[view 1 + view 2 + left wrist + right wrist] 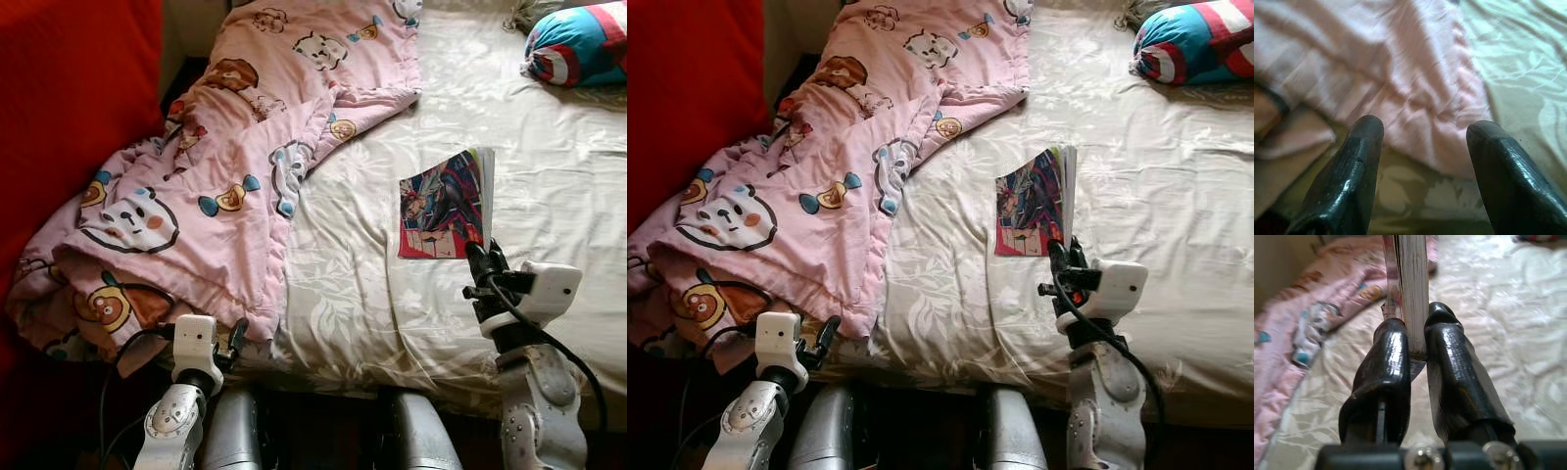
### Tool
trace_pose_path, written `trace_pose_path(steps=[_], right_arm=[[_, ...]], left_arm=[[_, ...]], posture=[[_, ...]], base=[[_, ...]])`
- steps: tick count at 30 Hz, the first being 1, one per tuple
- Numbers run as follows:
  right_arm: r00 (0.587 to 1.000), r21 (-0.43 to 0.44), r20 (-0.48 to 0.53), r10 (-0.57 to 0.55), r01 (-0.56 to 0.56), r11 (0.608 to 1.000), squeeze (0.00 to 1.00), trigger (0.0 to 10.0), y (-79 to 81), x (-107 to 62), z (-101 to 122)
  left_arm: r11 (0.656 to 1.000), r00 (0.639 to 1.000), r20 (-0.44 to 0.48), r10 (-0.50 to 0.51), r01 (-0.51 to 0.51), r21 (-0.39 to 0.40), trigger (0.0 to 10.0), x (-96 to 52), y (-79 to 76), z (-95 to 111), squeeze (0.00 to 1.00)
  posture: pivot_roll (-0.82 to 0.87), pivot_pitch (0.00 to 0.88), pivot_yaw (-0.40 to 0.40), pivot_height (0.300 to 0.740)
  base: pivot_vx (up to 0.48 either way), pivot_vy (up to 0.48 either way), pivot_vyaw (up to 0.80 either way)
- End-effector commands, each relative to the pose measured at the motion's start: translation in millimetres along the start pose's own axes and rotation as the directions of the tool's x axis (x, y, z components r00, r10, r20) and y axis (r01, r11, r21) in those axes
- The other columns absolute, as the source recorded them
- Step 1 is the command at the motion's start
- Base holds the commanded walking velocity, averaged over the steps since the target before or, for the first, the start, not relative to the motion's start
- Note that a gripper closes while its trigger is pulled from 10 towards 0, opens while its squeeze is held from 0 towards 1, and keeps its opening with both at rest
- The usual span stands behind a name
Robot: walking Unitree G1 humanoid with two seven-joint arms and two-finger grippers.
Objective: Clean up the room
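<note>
Pinching the near edge of a thin, glossy comic book (443, 208) with a bright red-and-blue cover, the right tool (484, 262) has its two black fingers (1386, 377) clenched on the pages, which the right wrist view shows edge-on between them. That grip sits at the book's closest corner, likely because it is the part the arm can reach from the foot of the bed and the thin stack offers an edge to clamp. The book itself is held up above the cream, leaf-patterned bedsheet (549, 196), over the middle of the bed, just beside the hem of a rumpled pink quilt (225, 166) printed with cartoon animals.

Down at the bed's near edge, the left tool (233, 343) hangs released, its fingers (1352, 166) spread apart just short of the quilt's lower corner, seemingly placed to take the quilt later. A blue, red and white cushion (578, 44) rests at the far corner, well apart from both arms.
</note>
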State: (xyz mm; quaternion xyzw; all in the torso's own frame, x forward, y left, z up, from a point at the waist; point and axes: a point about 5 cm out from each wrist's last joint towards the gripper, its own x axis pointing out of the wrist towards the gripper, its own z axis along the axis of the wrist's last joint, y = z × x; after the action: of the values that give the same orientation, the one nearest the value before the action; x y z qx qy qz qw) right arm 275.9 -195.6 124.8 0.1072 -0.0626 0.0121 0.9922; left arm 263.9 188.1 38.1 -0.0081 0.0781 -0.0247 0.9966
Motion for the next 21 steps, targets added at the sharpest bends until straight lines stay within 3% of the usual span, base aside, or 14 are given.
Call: trace_pose_path(steps=[1, 6, 18, 21], right_arm=[[0.999, 0.004, 0.008, -0.043, 0.043, 0.999, 0.0, 10.0, -1.5, -2.1, 1.5], [1.0, -0.011, -0.017, -0.013, 0.013, 1.0, 0.0, 10.0, 9.7, -4.8, -3.2], [0.999, -0.017, -0.036, -0.039, 0.038, 0.999, 0.0, 10.0, 5.9, -7.3, -7.6], [0.998, -0.017, -0.045, -0.043, 0.042, 0.999, 0.0, 10.0, 5.3, -5.3, -9.2]], left_arm=[[0.999, 0.999, -0.041, 0.032, -0.032, -0.012, 10.0, -6.1, 8.8, -11.6, 0.0], [0.996, 0.991, -0.108, 0.079, -0.082, -0.02, 10.0, -16.6, 21.6, -30.4, 0.0], [0.99, 0.973, -0.198, 0.12, -0.131, -0.043, 10.0, -29.2, 31.6, -54.7, 0.0], [0.989, 0.962, -0.238, 0.13, -0.142, -0.037, 10.0, -32.2, 35.3, -63.5, 0.0]], posture=[[0.02, 0.156, -0.007, 0.635], [0.02, 0.154, -0.009, 0.67], [0.01, 0.132, -0.014, 0.74], [0.01, 0.113, -0.017, 0.74]], base=[[0.0, 0.0, 0.0], [0.0, 0.0, 0.0], [0.0, 0.0, 0.0], [0.0, 0.0, 0.0]])
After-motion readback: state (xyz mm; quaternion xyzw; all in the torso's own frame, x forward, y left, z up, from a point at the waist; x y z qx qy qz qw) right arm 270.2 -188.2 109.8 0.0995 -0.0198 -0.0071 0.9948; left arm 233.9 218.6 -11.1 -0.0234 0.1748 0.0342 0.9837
